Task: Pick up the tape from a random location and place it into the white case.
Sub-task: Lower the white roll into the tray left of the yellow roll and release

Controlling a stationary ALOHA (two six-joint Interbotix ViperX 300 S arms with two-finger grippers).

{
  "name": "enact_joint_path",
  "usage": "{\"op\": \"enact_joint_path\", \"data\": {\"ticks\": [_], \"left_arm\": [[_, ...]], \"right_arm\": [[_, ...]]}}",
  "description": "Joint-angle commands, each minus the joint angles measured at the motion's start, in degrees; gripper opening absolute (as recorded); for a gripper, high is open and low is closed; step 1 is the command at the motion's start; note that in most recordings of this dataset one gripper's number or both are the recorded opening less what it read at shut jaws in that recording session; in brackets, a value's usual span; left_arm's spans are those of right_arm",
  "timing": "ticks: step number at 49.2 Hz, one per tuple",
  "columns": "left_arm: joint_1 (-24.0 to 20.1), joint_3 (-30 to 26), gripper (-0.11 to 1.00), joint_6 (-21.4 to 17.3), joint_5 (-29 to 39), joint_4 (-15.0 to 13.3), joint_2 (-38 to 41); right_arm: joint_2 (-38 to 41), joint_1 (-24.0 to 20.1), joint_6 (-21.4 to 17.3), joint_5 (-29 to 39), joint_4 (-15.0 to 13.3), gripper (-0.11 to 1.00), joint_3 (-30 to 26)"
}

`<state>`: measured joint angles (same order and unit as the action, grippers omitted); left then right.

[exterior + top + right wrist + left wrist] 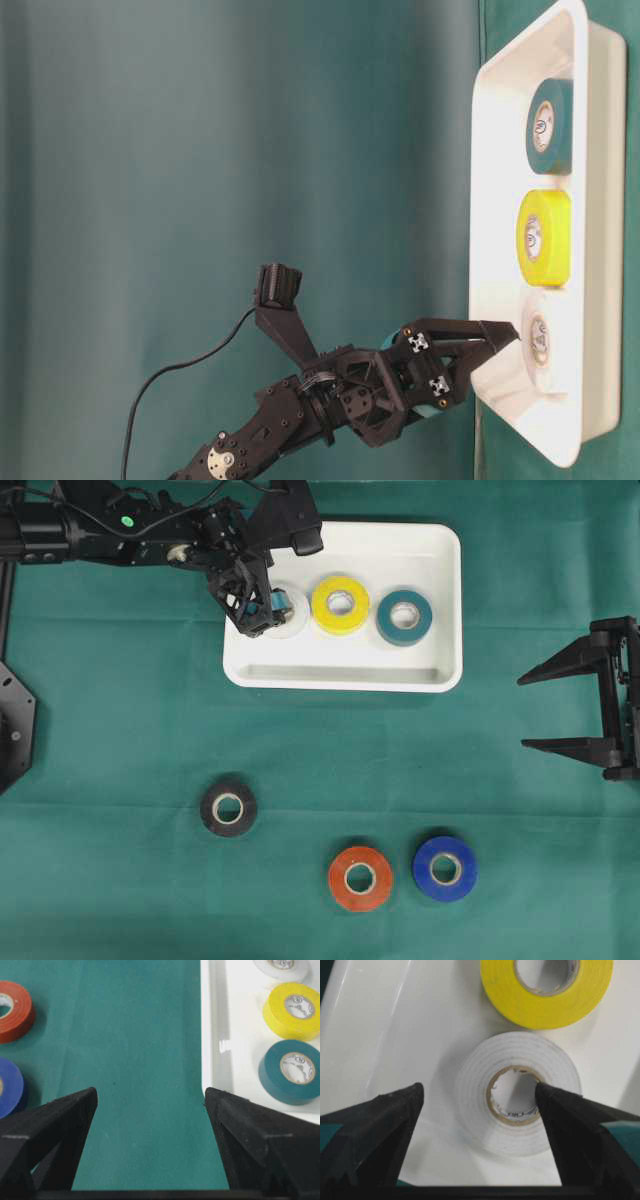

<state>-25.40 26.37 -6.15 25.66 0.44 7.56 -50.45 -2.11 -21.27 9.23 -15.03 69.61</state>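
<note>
My left gripper [477, 1097] hangs with jaws spread wide, gripping nothing, over the white tape [517, 1092] lying flat in the case [440, 600], while my right gripper [560, 708] waits wide open, empty.

place: robot lab bench | evidence: green cloth [120, 730], backdrop curtain [200, 150], black arms

Bright, even light; soft shadows under rolls; near jaws slightly blurred.
</note>
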Motion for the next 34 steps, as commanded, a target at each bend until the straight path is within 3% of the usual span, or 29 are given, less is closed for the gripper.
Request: {"op": "enact_joint_path", "data": {"ticks": [1, 34], "left_arm": [[-0.18, -0.88, 0.98, -0.09, -0.26, -0.09, -0.88], [-0.44, -1.23, 0.98, 0.00, 0.18, -0.26, -3.60]], "right_arm": [[0.44, -0.09, 0.09, -0.26, -0.09, 0.87, -1.05], [1.67, -0.09, 0.26, 0.18, -0.09, 0.87, -1.05]]}}
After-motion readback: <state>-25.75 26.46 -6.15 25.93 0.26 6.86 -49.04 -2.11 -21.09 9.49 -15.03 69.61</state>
